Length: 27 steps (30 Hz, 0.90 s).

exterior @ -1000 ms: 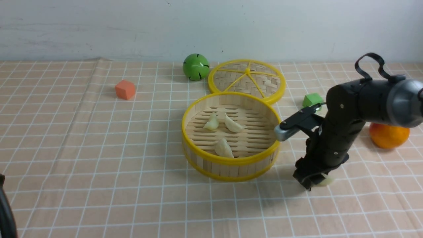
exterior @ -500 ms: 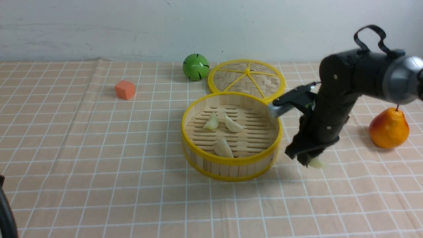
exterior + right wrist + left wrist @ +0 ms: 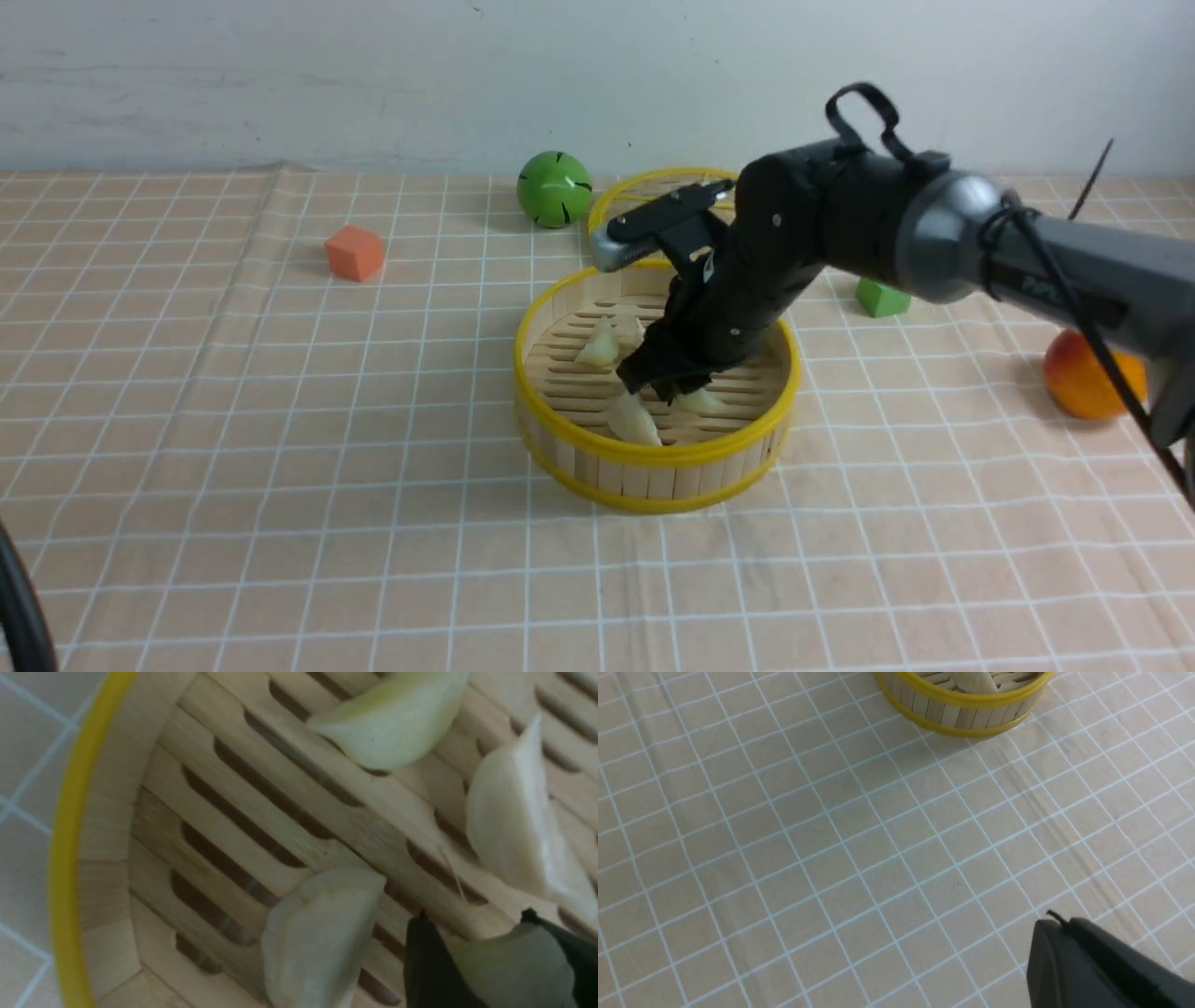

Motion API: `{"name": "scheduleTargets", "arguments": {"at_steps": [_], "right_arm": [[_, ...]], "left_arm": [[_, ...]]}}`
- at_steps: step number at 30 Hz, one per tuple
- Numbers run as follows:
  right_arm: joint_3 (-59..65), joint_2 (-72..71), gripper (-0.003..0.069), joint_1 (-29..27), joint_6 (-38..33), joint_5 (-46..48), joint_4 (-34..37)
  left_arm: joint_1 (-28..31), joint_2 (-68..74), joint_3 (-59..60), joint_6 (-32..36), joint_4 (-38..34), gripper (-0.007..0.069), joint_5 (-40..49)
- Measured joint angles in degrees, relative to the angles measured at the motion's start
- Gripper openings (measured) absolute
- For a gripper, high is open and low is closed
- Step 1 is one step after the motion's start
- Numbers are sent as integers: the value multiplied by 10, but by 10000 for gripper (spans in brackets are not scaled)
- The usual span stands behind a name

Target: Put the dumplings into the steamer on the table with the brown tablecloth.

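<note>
The round bamboo steamer (image 3: 653,457) with yellow rims stands mid-table on the brown tablecloth (image 3: 280,420). My right gripper (image 3: 667,383) reaches down inside it, shut on a pale dumpling (image 3: 514,970) just above the slatted floor; the held dumpling (image 3: 702,401) shows beside the black fingers (image 3: 430,961). Three more dumplings lie on the slats (image 3: 392,718) (image 3: 514,826) (image 3: 317,942); the front view shows two of them (image 3: 597,345) (image 3: 635,420), with the arm covering most of the third. My left gripper (image 3: 1052,921) is shut and empty, high over bare cloth in front of the steamer (image 3: 971,714).
The flat woven lid (image 3: 653,191) lies behind the steamer, partly covered by the right arm. A green ball (image 3: 554,189) sits at the back, an orange cube (image 3: 354,253) back left, a green cube (image 3: 882,297) and an orange pear (image 3: 1083,378) on the right.
My right gripper closed on the dumpling on the cloth right of the steamer, lifted it, and carried it left over the rim down into the steamer. The left arm has stayed put.
</note>
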Motion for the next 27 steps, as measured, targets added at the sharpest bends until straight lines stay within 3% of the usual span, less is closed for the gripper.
{"name": "scheduleTargets", "arguments": {"at_steps": [5, 6, 8, 12, 15, 16, 19, 22, 23, 24, 27], "right_arm": [[-1, -1, 373, -3, 33, -1, -6], [-1, -8, 435, -4, 40, 9, -7], [-2, -25, 486, -4, 42, 31, -7], [-2, -86, 505, -4, 43, 59, -8], [0, -158, 442, -4, 43, 68, -9], [13, -205, 377, -4, 43, 66, -9], [52, -286, 242, -4, 43, 59, -9], [143, -391, 54, -4, 36, 28, -3], [150, -391, 54, -4, 36, 25, -3], [201, -446, -5, -4, 33, -2, 6], [290, -529, -20, -4, 23, -40, 28]], "left_arm": [[0, -31, 51, 0, 0, 4, -24], [0, -49, 86, -4, 0, 4, -45], [0, -79, 132, -14, 0, 4, -75], [0, -141, 233, -36, 0, 4, -164], [0, -203, 319, -52, 0, 4, -264], [0, -235, 366, -63, 0, 4, -322], [0, -279, 412, -82, 0, 4, -393], [0, -309, 437, -91, 0, 8, -449], [0, -310, 439, -91, 0, 8, -453], [0, -314, 440, -92, 0, 10, -465], [0, -315, 441, -93, 0, 15, -467]]}}
